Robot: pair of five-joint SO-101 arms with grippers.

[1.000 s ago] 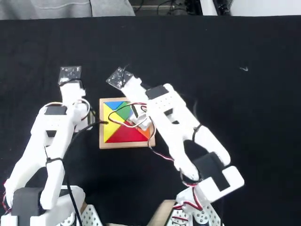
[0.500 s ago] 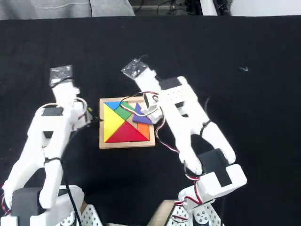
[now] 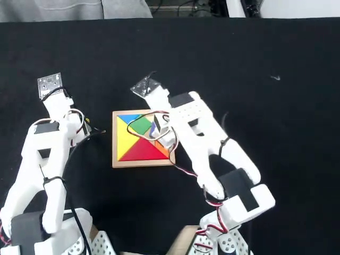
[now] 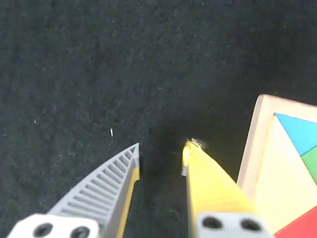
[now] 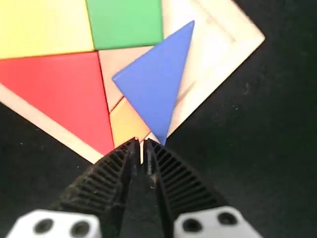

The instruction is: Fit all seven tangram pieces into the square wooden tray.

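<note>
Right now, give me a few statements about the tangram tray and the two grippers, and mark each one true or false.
1. The right gripper is shut. True.
2. The blue triangle sits flat in its slot. False: it lies askew, one tip over the rim of the tray, with bare wood beside it.
3. The left gripper holds a piece. False: it is open and empty over the black cloth beside the tray.
4. The red triangle lies in the tray, edge to edge with the yellow piece. True.
</note>
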